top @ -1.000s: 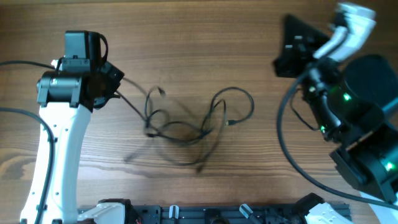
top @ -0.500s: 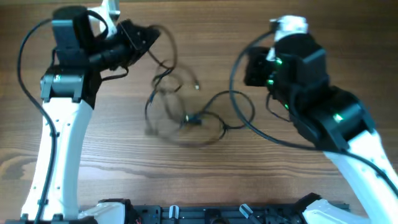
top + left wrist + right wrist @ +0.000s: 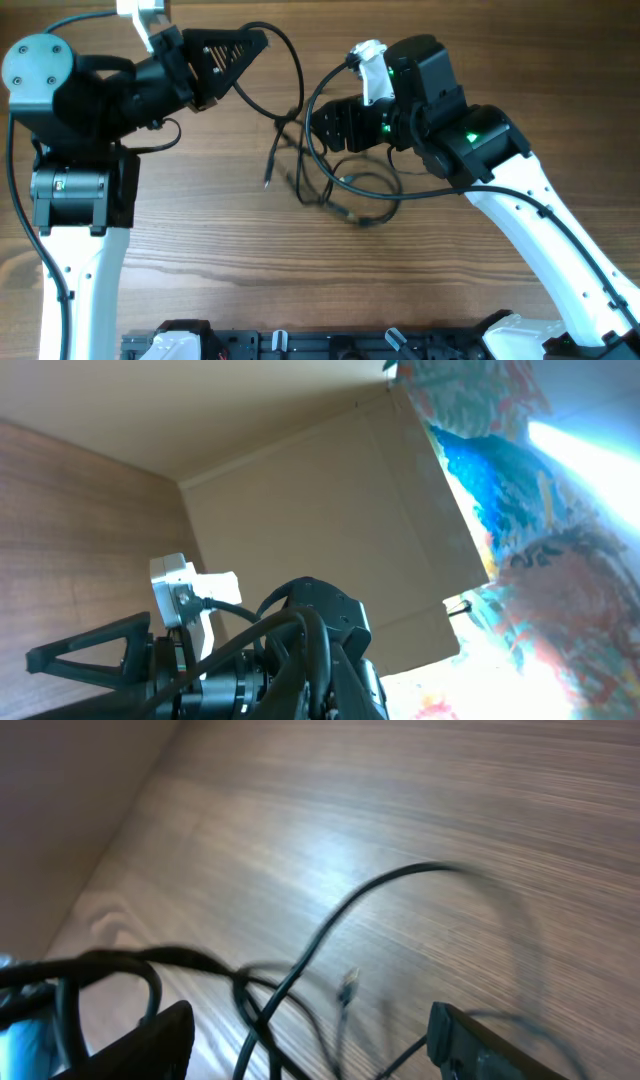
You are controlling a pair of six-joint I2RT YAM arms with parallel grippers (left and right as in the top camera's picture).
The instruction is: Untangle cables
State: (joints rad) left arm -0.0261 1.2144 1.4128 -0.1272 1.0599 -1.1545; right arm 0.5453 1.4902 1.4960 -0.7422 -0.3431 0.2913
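I hold the left gripper (image 3: 252, 42) raised at upper left, jaws pressed together on one strand of the cables (image 3: 330, 185). That strand arcs from its tip down to the tangle hanging in the air above the wooden table (image 3: 200, 260). The right gripper (image 3: 328, 122) hangs just over the tangle's upper edge, jaws spread. In its wrist view, cords run between the fingers (image 3: 150, 1040).
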